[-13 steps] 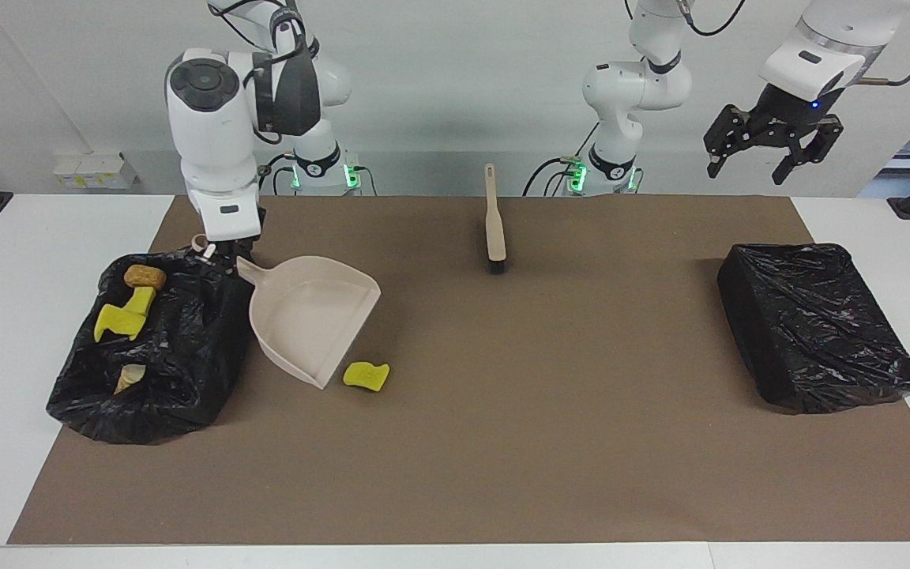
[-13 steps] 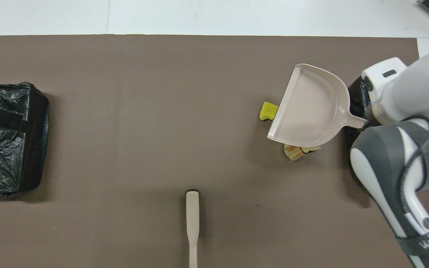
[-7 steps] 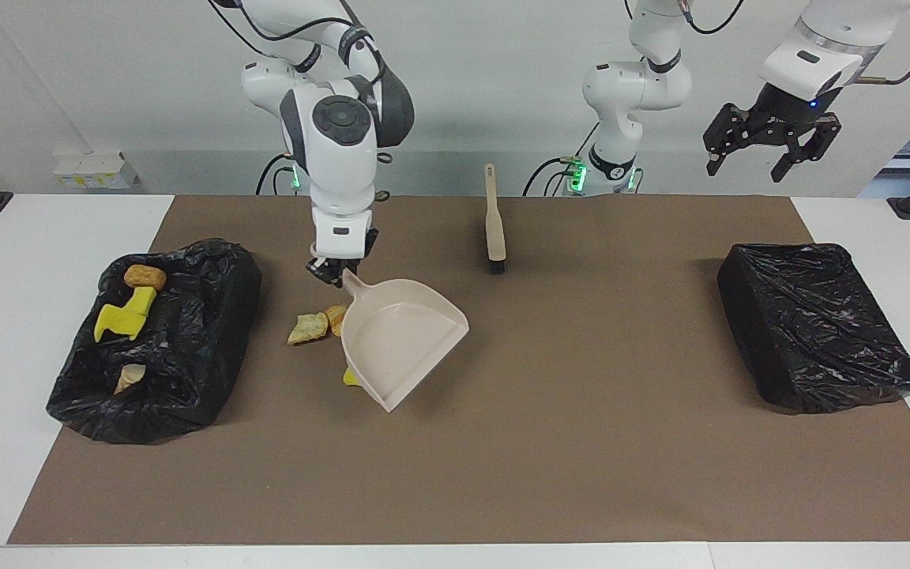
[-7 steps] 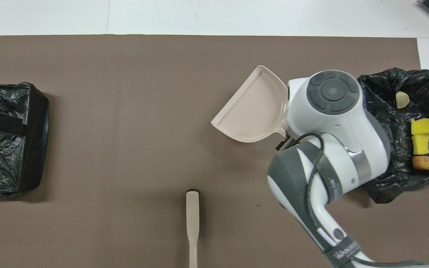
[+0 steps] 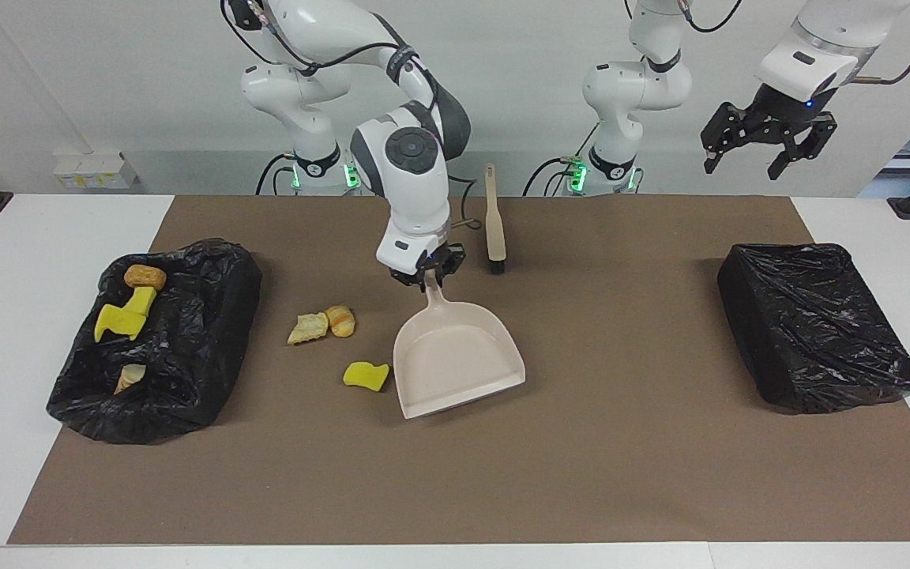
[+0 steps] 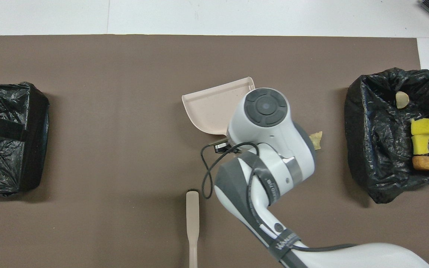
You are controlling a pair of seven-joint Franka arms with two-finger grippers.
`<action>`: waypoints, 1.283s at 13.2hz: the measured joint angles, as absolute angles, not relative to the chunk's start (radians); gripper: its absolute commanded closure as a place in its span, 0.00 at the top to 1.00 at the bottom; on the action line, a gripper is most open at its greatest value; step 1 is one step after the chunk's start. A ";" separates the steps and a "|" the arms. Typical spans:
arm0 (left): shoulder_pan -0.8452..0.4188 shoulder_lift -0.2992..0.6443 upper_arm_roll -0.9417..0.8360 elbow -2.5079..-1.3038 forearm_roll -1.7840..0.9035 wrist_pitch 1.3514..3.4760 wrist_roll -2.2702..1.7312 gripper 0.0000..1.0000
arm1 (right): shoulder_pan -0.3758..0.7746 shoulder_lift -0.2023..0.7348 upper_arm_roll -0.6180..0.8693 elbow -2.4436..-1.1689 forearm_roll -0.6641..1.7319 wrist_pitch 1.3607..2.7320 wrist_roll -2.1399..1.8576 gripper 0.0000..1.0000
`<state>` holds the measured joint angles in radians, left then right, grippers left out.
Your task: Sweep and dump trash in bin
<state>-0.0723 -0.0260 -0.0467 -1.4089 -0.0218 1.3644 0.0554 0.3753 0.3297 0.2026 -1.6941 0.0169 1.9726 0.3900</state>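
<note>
The right gripper [image 5: 426, 274] is clamped on the handle of the dustpan [image 5: 459, 359], over the middle of the mat. Toward the right arm's end from it, 3 scraps lie on the mat: 2 bread pieces [image 5: 322, 324] and, just beside the dustpan's edge, a yellow chunk [image 5: 366, 374]. Well apart that way, the bin [image 5: 186, 332] holds 4 more scraps [image 5: 127, 312]. The left gripper [image 5: 763, 146] waits, wide, over the bench's other end.
</note>
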 measured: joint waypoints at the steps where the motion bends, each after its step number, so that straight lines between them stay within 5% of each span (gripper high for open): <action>1: -0.072 -0.029 -0.047 -1.413 -0.022 1.364 0.055 1.00 | 0.413 0.374 0.203 -1.661 0.017 1.995 0.474 0.00; 3: -0.072 -0.033 -0.047 -1.417 -0.022 1.364 0.055 1.00 | 0.470 0.467 0.202 -1.611 0.017 2.065 0.574 0.00; 5: -0.072 -0.035 -0.050 -1.420 -0.022 1.364 0.055 1.00 | 0.482 0.518 0.202 -1.591 0.017 2.123 0.612 1.00; 12: -0.083 -0.041 -0.072 -1.454 -0.024 1.422 0.055 1.00 | 0.450 0.473 0.196 -1.566 0.016 1.990 0.619 1.00; 17: -0.197 -0.033 -0.077 -1.609 -0.025 1.631 -0.021 1.00 | 0.509 0.297 0.210 -1.744 0.062 1.952 0.654 1.00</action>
